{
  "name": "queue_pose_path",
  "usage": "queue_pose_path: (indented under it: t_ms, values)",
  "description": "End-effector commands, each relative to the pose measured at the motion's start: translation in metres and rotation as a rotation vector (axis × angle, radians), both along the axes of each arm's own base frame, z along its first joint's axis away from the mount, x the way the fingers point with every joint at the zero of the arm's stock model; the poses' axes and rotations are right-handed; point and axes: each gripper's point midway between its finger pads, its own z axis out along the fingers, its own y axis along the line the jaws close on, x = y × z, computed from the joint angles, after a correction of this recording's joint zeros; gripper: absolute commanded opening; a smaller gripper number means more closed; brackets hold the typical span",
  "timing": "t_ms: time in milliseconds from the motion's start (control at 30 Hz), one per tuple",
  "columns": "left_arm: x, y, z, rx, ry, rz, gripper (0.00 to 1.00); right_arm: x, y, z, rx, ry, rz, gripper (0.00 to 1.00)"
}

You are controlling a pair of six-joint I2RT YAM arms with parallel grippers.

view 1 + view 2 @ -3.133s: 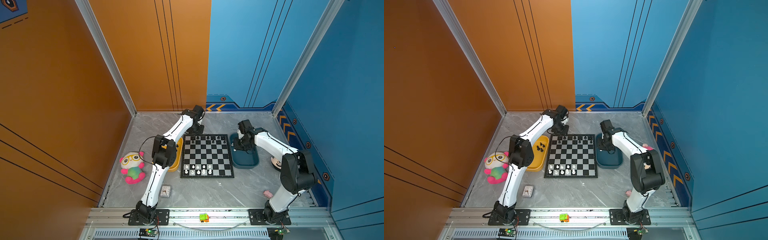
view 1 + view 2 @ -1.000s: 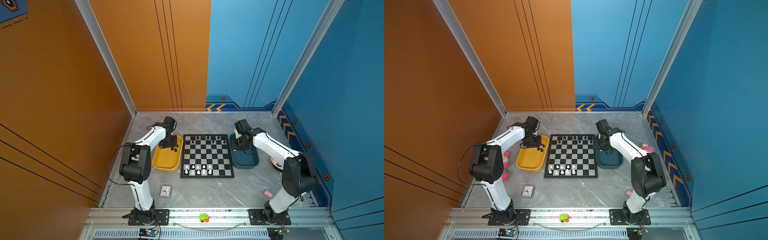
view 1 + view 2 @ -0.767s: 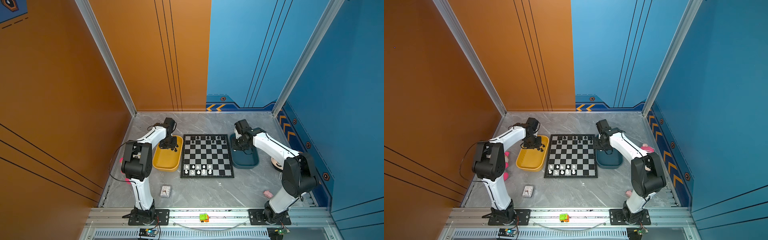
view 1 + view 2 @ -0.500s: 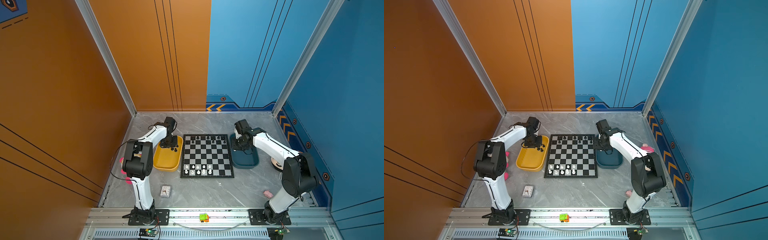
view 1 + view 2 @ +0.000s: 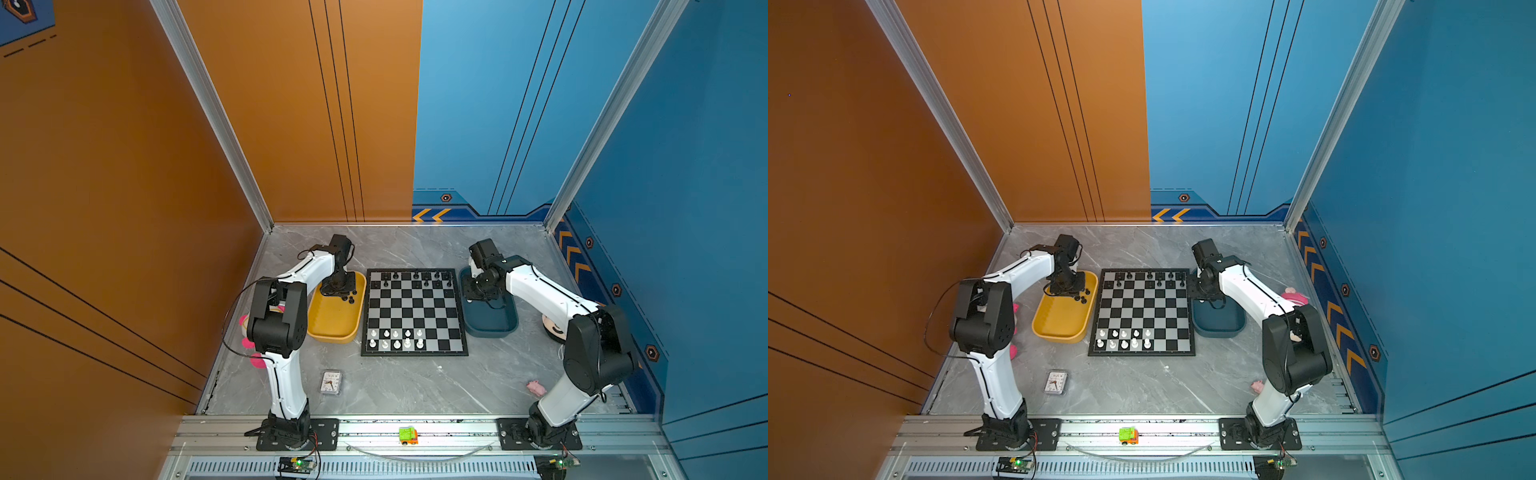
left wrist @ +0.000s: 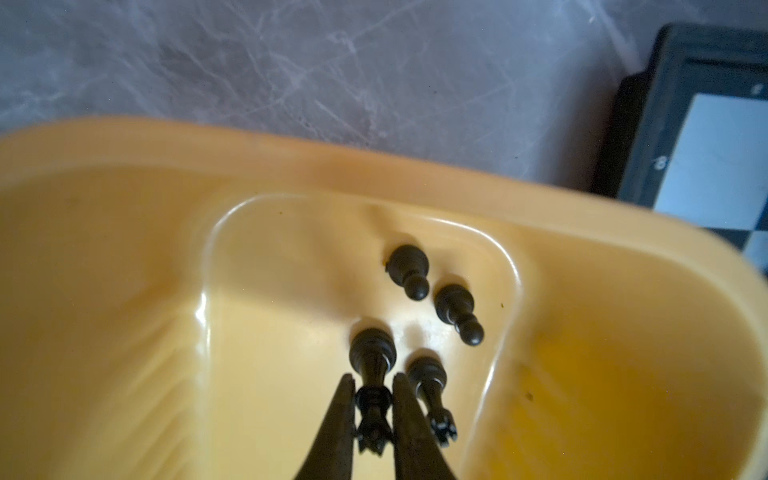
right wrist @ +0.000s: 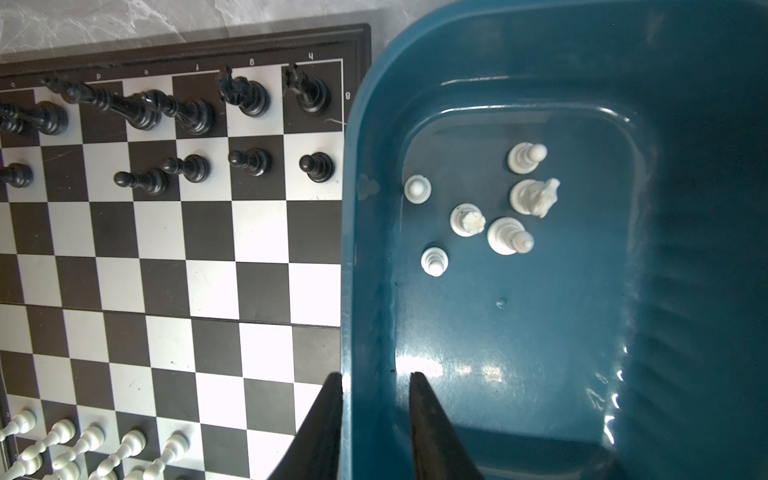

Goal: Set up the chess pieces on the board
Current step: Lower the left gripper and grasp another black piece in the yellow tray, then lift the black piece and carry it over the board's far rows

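Holding four black pieces [image 6: 409,276]: yellow tray [image 6: 124,249]; six white pieces [image 7: 505,237]: teal tray [image 7: 685,291].

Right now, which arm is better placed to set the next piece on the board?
Left. The left gripper looks closed on a black piece in the yellow tray; the right gripper hangs open and empty over the teal tray.

Grey marble tabletop [image 5: 415,386], chessboard [image 5: 413,309] between yellow tray [image 5: 332,326] and teal tray [image 5: 492,322], small clock [image 5: 331,381], pink pig [image 5: 536,387]

Board [image 5: 414,311] — flat, black-and-silver squares; black chess pieces [image 5: 415,276] upright on its far rows, white chess pieces [image 5: 407,333] on near rows.
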Motion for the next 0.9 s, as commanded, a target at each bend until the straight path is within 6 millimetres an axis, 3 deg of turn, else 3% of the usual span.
queue_pose_path:
  t_ms: [0,167,367,667,867]
  values:
    - [0.006,-0.004,0.001,-0.013,-0.003,-0.002,0.13,-0.001,-0.003,-0.003,-0.023,0.02,-0.021,0.3]
    - [0.007,-0.005,0.003,-0.011,-0.006,-0.009,0.07,-0.002,-0.004,-0.004,-0.025,0.024,-0.021,0.3]
    - [0.006,-0.007,0.023,-0.006,-0.036,-0.024,0.05,-0.002,-0.004,-0.003,-0.023,0.019,-0.021,0.3]
    - [0.013,-0.031,0.087,-0.039,-0.168,-0.084,0.05,-0.003,-0.003,-0.003,-0.014,0.013,-0.019,0.3]
    - [0.02,-0.066,0.126,-0.084,-0.252,-0.16,0.05,-0.003,-0.003,-0.004,-0.004,0.009,-0.016,0.3]
